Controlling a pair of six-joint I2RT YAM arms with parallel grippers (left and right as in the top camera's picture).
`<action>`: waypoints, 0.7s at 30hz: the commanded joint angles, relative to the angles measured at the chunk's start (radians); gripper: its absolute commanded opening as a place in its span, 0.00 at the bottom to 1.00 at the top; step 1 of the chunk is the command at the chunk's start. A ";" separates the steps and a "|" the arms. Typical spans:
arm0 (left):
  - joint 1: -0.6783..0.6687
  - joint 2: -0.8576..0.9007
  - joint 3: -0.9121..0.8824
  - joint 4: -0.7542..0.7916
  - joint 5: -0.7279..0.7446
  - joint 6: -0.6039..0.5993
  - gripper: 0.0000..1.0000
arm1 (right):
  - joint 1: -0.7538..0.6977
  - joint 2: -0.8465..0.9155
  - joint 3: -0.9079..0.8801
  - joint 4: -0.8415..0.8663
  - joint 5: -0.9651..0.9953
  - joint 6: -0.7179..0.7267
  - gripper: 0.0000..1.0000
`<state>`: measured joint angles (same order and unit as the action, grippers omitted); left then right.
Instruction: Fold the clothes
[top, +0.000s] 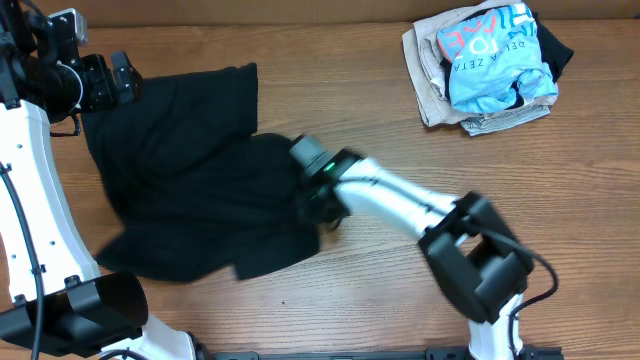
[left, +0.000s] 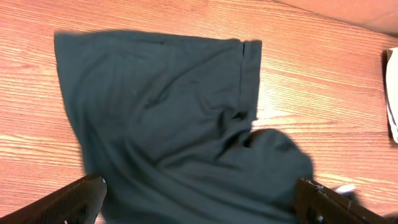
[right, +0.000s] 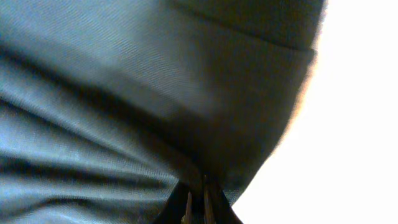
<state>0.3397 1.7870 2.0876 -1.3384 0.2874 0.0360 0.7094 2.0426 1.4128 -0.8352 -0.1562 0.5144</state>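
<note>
Well, the black shirt (top: 190, 190) lies rumpled on the left half of the table (top: 380, 120). The right gripper (top: 318, 210) is pinched tight on its right-hand edge, presumably to draw that side out to spread the shirt. The left gripper (top: 125, 78) hangs wide open and empty above the far corner.

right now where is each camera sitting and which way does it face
overhead: fixed above the wooden table, looking straight down at the soft black short-sleeved fabric shirt and a pile of folded clothes; both arms show, the left gripper by the shirt, the right gripper on it.
left wrist: on the left arm, facing down over the shirt; its two dark fingers show wide apart.
right wrist: close against the fabric; its fingers show shut, pinching it.
shared: overhead and left wrist both show the shirt's hemmed sleeve.
</note>
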 joint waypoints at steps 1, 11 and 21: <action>-0.006 -0.007 0.002 0.004 -0.009 0.041 1.00 | -0.154 -0.061 0.003 -0.033 0.021 -0.131 0.04; -0.056 0.054 -0.010 0.000 -0.009 0.124 1.00 | -0.577 -0.066 0.093 -0.046 -0.132 -0.314 0.82; -0.019 0.144 -0.106 -0.043 -0.170 0.009 1.00 | -0.530 -0.249 0.159 -0.194 -0.160 -0.303 0.97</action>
<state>0.2855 1.9015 2.0274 -1.3777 0.2073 0.1177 0.1280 1.8904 1.5368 -1.0122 -0.2775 0.2195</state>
